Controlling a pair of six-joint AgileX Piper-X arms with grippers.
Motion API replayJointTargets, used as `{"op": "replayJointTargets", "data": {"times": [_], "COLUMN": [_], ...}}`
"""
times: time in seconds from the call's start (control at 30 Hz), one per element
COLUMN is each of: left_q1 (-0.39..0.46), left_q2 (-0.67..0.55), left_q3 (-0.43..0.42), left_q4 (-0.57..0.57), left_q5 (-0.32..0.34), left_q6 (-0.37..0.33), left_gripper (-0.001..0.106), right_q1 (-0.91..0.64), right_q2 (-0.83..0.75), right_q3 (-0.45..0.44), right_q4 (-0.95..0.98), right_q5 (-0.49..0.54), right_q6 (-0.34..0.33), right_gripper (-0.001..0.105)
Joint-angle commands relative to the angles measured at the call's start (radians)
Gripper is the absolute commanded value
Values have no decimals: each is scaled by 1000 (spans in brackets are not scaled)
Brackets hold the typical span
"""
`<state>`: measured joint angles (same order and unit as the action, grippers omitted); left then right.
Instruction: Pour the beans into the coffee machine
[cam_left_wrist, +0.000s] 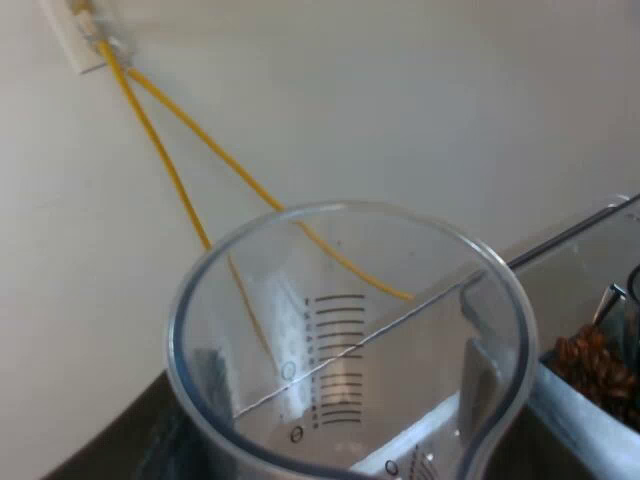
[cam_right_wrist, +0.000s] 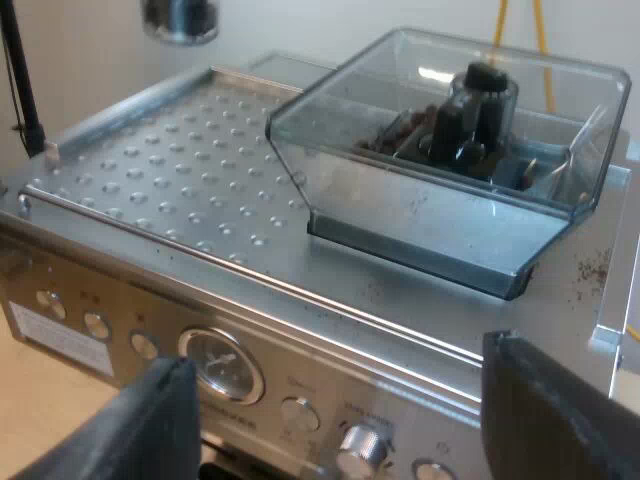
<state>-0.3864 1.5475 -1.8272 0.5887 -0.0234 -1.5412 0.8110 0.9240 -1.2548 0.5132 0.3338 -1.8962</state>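
Observation:
The clear measuring glass (cam_left_wrist: 345, 340) with printed scale marks is close in front of the left wrist camera, mouth toward me, and I see no beans in it. My left gripper (cam_left_wrist: 345, 420) is shut on it; a dark finger (cam_left_wrist: 212, 372) shows through its wall. Its spout is next to the bean hopper (cam_left_wrist: 590, 300), where brown beans (cam_left_wrist: 595, 365) lie. In the right wrist view the espresso machine (cam_right_wrist: 150, 190) carries the clear hopper (cam_right_wrist: 450, 150) with beans (cam_right_wrist: 400, 130) around a black centre knob. My right gripper (cam_right_wrist: 338, 358) hangs open above the machine's front panel.
The pressure gauge (cam_right_wrist: 222, 365) and several round buttons and knobs line the front panel. A dimpled metal tray (cam_right_wrist: 170, 170) covers the top beside the hopper. Bean crumbs (cam_right_wrist: 592, 268) lie by the hopper. Yellow cables (cam_left_wrist: 190, 150) run down the wall. A black pole (cam_right_wrist: 20, 80) stands past the machine.

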Motion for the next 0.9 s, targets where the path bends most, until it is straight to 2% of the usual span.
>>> {"op": "replayJointTargets", "data": {"times": [0.03,0.13,0.5,0.53,0.67,0.9], "left_q1": [-6,-6,-6,-6,-6,-6], "left_q2": [24,50,126,161,191,220], "left_q3": [-42,-67,-134,-182,-231,-250], "left_q4": [-8,-8,-19,-19,-19,-17], "left_q5": [23,42,43,43,43,43], "left_q6": [-1,6,6,6,6,23], "left_gripper": [34,34,34,34,34,34], "right_q1": [0,0,0,0,0,0], "right_q2": [-5,-5,-5,-5,-5,-5], "right_q3": [-13,-13,-13,-13,-13,-13], "right_q4": [-6,-6,-6,-6,-6,-6], "right_q5": [3,3,3,3,3,3], "right_q6": [-8,-8,-8,-8,-8,-8], "right_gripper": [62,62,62,62,62,62]}}
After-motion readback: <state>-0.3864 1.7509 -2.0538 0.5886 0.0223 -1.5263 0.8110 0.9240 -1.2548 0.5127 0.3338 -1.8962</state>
